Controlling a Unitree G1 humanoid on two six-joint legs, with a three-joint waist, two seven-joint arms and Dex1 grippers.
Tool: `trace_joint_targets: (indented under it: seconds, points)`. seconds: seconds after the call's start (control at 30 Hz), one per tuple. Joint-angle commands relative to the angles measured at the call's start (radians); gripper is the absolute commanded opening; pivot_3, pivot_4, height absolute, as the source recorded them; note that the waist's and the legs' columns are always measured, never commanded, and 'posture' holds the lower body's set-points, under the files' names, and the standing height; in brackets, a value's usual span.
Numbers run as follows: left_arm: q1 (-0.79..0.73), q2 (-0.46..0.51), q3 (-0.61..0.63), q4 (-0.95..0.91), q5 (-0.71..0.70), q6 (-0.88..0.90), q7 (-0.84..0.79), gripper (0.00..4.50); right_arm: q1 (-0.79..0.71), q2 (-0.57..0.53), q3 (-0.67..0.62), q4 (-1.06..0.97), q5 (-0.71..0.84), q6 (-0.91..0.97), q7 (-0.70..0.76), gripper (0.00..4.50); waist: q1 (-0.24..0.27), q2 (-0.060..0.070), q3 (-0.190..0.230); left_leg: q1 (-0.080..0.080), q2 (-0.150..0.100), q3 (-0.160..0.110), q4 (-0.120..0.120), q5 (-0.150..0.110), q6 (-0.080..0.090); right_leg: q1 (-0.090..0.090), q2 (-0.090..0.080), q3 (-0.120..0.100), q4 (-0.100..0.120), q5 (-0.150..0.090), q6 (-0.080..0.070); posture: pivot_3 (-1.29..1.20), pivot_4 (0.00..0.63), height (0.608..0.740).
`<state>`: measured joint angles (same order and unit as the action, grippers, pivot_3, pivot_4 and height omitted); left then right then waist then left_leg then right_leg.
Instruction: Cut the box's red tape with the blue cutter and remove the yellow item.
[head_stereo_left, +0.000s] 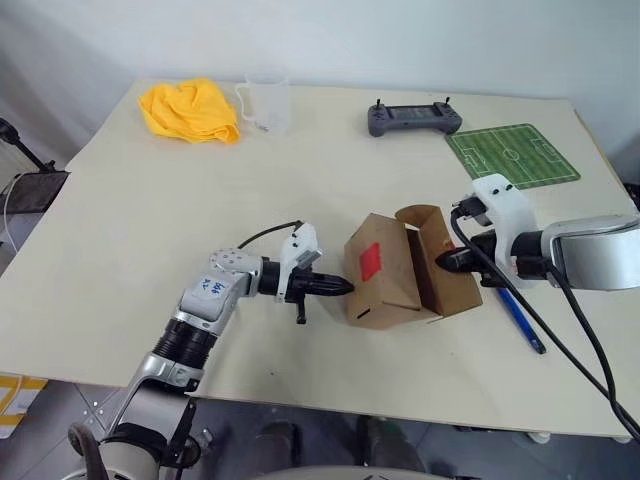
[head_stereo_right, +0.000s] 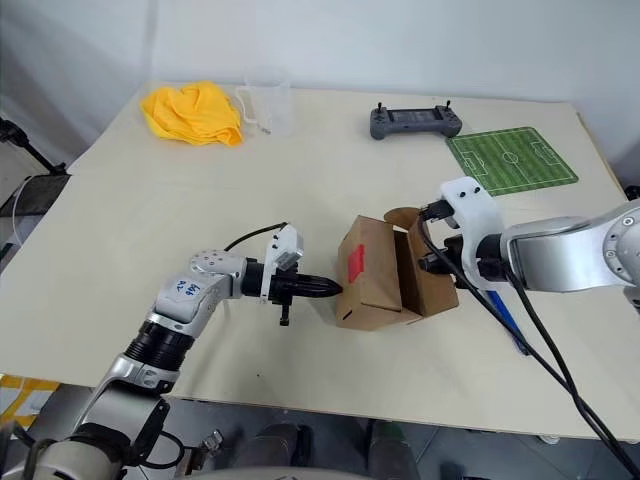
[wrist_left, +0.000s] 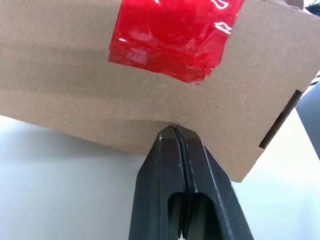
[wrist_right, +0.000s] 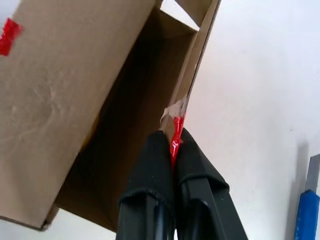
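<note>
The box stands open near the bench's front edge; red tape on its left face; left gripper, jaws fully closed and empty, presses that face; right gripper, jaws clamped on the open flap; blue cutter lies just right of the box; yellow item at the far left corner.

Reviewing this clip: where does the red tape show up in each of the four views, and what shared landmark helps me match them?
Left eye view: red tape on the box face toward the left gripper.
Right eye view: same patch, facing that gripper.
Left wrist view: large patch above the shut fingertips.
Right wrist view: a corner; another strip on the flap edge pinched by the right gripper.
Shared landmark: the box.
</note>
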<state>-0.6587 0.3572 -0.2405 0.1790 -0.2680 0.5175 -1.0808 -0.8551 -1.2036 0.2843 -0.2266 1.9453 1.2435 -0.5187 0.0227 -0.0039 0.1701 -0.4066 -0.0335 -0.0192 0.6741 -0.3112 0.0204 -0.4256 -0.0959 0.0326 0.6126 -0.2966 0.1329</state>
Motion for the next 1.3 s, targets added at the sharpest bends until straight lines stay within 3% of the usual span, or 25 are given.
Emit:
trace_joint_targets:
  seconds: [0.03, 0.43, 1.0, 1.3]
  points:
    - [-0.005, -0.018, -0.010, 0.010, 0.018, 0.006, 0.040, 0.00, -0.039, 0.051, 0.049, -0.025, 0.027, 0.011, -0.018, 0.04, -0.002, 0.000, 0.000, 0.000, 0.000, 0.000, 0.001, 0.000, 0.000, 0.000, 0.000, 0.000, 0.000, 0.000, 0.000, 0.00, 0.150, 0.740]
    - [0.048, 0.006, 0.011, -0.050, 0.029, 0.078, 0.117, 0.00, -0.119, 0.219, 0.091, -0.010, 0.027, -0.014, -0.136, 0.04, -0.025, -0.005, -0.004, 0.005, 0.001, 0.000, 0.003, -0.002, 0.005, 0.003, -0.001, 0.000, 0.004, 0.002, -0.001, 0.00, 0.150, 0.740]
    - [0.057, 0.022, 0.045, -0.052, 0.026, 0.095, 0.168, 0.00, -0.121, 0.226, 0.096, 0.002, 0.027, -0.011, -0.153, 0.04, -0.024, -0.005, -0.004, 0.002, 0.001, 0.000, -0.006, 0.003, 0.000, -0.001, -0.001, -0.001, -0.001, 0.004, -0.002, 0.00, 0.150, 0.740]
    - [0.059, 0.108, 0.067, -0.102, -0.012, 0.168, 0.112, 0.00, -0.201, 0.191, 0.117, -0.013, 0.027, 0.010, -0.212, 0.04, -0.025, -0.005, -0.003, 0.001, 0.001, 0.000, -0.010, 0.005, -0.003, -0.004, -0.001, -0.001, -0.001, 0.004, -0.003, 0.00, 0.150, 0.740]
